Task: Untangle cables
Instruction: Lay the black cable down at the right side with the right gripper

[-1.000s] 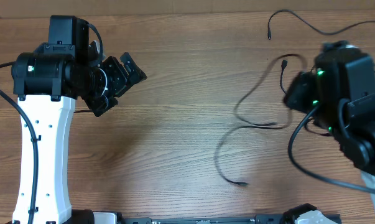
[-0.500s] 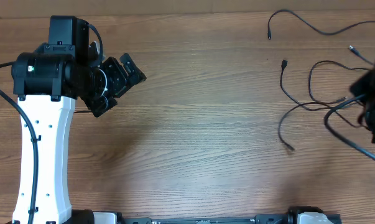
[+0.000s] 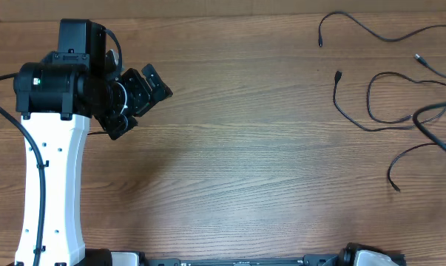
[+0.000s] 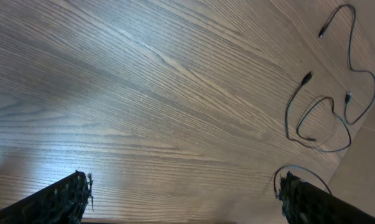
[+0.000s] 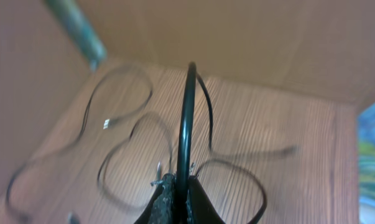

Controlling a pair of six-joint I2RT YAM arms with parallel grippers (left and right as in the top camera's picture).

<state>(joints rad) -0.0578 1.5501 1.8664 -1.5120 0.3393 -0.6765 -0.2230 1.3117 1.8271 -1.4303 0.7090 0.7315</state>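
Several thin black cables lie spread at the table's far right: one strand [image 3: 359, 28] runs along the top edge, a looped one [image 3: 370, 103] has a plug end near the middle right, and a third [image 3: 404, 157] trails down to a free end. My right gripper [image 5: 178, 186] is shut on a black cable [image 5: 187, 118] that rises straight from its jaws, with loose loops [image 5: 122, 140] on the wood behind; it is almost out of the overhead view. My left gripper [image 3: 145, 103] is open and empty, far left of the cables [image 4: 324, 118].
The white left arm column [image 3: 52, 185] stands at the left. The wooden table [image 3: 237, 162] shows bare grain between the arms. A cardboard wall [image 5: 249, 37] rises behind the cables on the right.
My right arm has moved right, out of the overhead frame, dragging the cable strands from centre right to the far right and spreading them. The left arm has not moved.
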